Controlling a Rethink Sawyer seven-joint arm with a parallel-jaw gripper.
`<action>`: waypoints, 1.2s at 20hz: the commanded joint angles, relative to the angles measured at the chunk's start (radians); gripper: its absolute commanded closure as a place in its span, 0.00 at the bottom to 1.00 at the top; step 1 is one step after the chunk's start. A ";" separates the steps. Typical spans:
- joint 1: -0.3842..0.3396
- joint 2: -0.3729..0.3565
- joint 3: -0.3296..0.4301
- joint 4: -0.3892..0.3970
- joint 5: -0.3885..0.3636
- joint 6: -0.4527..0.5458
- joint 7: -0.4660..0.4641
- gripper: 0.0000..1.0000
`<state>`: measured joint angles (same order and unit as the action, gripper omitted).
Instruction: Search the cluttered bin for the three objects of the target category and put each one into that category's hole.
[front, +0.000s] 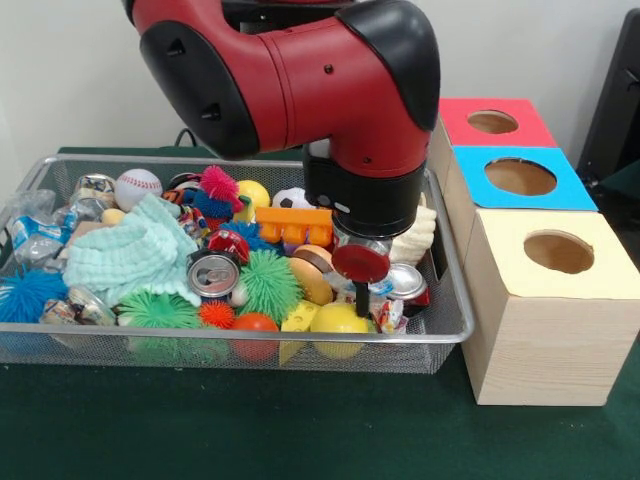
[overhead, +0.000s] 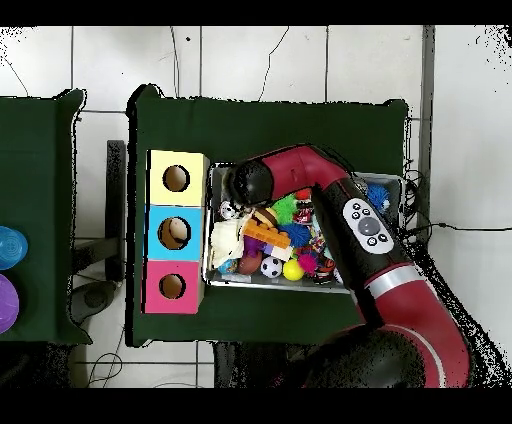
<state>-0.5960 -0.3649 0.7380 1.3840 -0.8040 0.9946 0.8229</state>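
The silver wire-mesh bin (front: 100, 345) is full of toys; it also shows in the overhead view (overhead: 300, 288). A clear crinkly packet with blue-white print (front: 28, 238) lies at the bin's left end. A packet with multicoloured contents (front: 72, 308) lies at the left front. A third crinkly packet (front: 386, 316) lies at the right front, just beside my gripper (front: 362, 300). The gripper hangs low in the bin's right end, behind a red disc (front: 360, 262). In the overhead view the arm (overhead: 245, 183) hides the gripper.
Three wooden boxes with round holes stand right of the bin: red top (front: 492, 122), blue top (front: 520, 177), yellow top (front: 558, 252). Crushed cans (front: 212, 272) (front: 405, 282), a mint knitted cloth (front: 135, 255), a baseball (front: 137, 187), spiky balls and a yellow ball (front: 338, 320) crowd the bin.
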 joint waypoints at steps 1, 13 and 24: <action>0.011 0.012 -0.119 -0.051 -0.028 0.208 -0.166 0.00; -0.013 0.004 -0.085 0.005 0.028 0.120 -0.057 1.00; -0.012 -0.165 -0.013 0.148 0.143 0.071 0.029 1.00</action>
<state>-0.5926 -0.4158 0.7008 1.4287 -0.7185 1.0945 0.8229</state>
